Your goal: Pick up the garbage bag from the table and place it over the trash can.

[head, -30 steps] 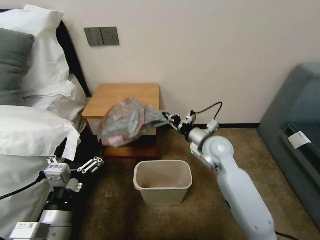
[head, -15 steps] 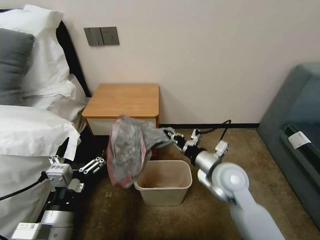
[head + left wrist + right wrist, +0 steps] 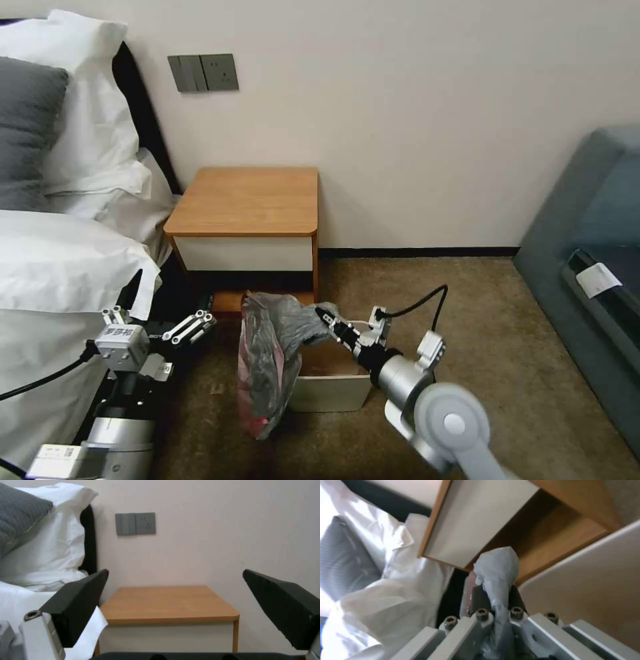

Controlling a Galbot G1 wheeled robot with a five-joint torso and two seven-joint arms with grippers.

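Right gripper pinches garbage bag over trash can left rim (bag draped outside); left gripper wide open, empty; table bare.

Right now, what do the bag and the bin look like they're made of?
The bag looks like thin translucent grey plastic film with a pinkish-red edge: it crinkles and hangs limp from the right tool. The bin seems to be matte cream moulded plastic, smooth-walled.
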